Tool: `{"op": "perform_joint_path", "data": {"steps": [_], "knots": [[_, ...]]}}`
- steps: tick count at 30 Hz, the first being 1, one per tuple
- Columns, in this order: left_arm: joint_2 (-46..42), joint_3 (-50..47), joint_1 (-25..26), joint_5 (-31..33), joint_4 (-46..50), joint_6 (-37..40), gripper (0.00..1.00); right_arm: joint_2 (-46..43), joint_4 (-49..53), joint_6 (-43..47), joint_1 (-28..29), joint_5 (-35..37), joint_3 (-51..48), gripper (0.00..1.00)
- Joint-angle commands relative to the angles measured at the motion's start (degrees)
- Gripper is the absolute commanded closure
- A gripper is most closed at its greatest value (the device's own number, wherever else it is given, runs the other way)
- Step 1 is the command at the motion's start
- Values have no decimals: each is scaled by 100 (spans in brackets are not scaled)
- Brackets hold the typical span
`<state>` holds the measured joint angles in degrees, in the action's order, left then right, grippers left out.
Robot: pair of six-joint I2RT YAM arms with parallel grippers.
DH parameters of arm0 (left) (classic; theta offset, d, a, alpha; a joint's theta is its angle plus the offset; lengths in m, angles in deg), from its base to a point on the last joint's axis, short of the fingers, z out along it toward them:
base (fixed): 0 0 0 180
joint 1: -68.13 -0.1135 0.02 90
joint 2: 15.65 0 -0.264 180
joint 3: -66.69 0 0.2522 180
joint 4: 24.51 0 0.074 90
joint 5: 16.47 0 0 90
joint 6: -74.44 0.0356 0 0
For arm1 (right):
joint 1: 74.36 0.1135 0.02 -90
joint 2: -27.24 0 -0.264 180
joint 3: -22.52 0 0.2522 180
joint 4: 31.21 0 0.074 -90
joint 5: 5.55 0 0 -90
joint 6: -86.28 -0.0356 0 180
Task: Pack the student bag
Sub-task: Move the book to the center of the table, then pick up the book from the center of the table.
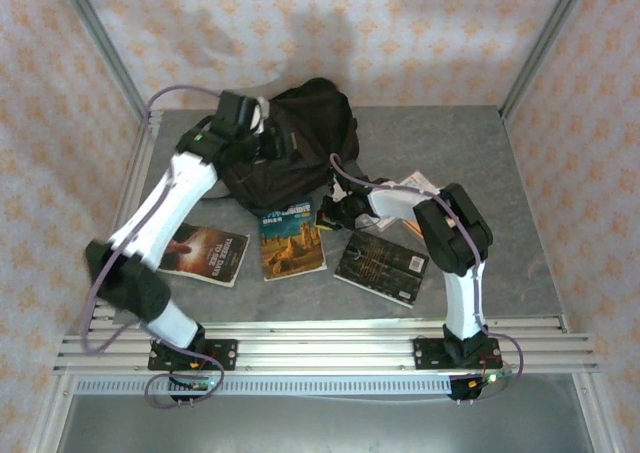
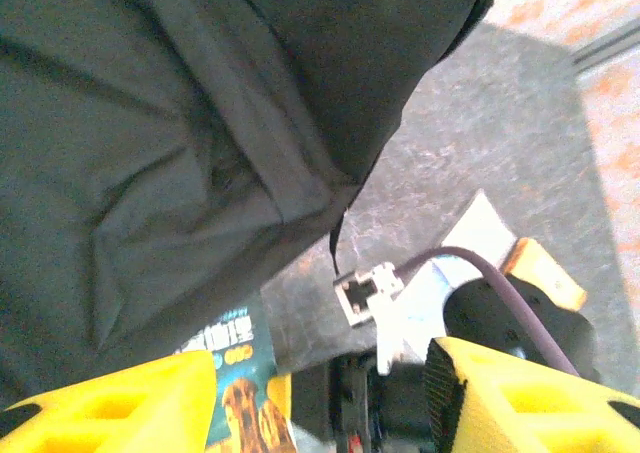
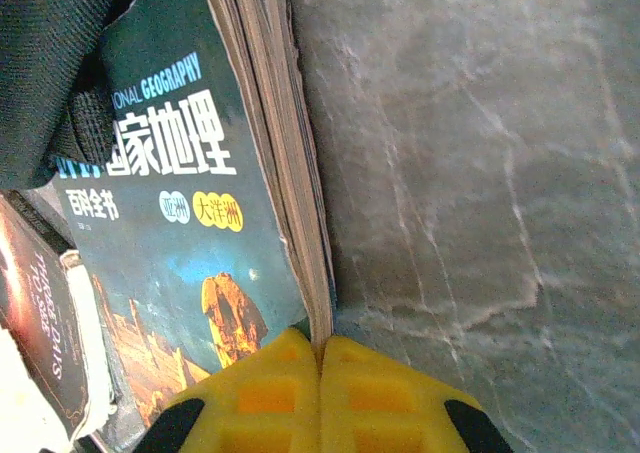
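Two arms bent inward: I see the left gripper spread apart by the student bag at upper centre, the right gripper pinched together at the geography book edge.

The grey, marbled desk carries the black student bag at its far left-centre. Three books lie flat in a row nearer the front. A dark reddish book is at the left. A National Geographic book is in the middle, its far edge meeting the bag. A dark gold-patterned book is at the right. A pale flat item lies beyond it, partly hidden.
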<state>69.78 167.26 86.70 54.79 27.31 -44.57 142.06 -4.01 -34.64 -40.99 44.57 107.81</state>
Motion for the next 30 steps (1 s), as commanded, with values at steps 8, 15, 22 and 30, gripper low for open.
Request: {"op": "perform_joint_path", "data": {"steps": [8, 15, 22, 30], "knots": [[-1775, -3538, 436, 467, -992, -922, 48, -777, -20, -196, 47, 399, -874, 100], [-1777, -4868, 697, 632, -1806, -1268, 59, -805, 70, 64, 47, 258, -1212, 100], [-1409, -5512, 923, 723, -2685, -1414, 68, -874, -293, -51, 47, -5, -1482, 86], [-689, -5666, 987, 536, -3301, -1388, 82, -763, -830, -256, 64, -500, -1660, 51]]}}
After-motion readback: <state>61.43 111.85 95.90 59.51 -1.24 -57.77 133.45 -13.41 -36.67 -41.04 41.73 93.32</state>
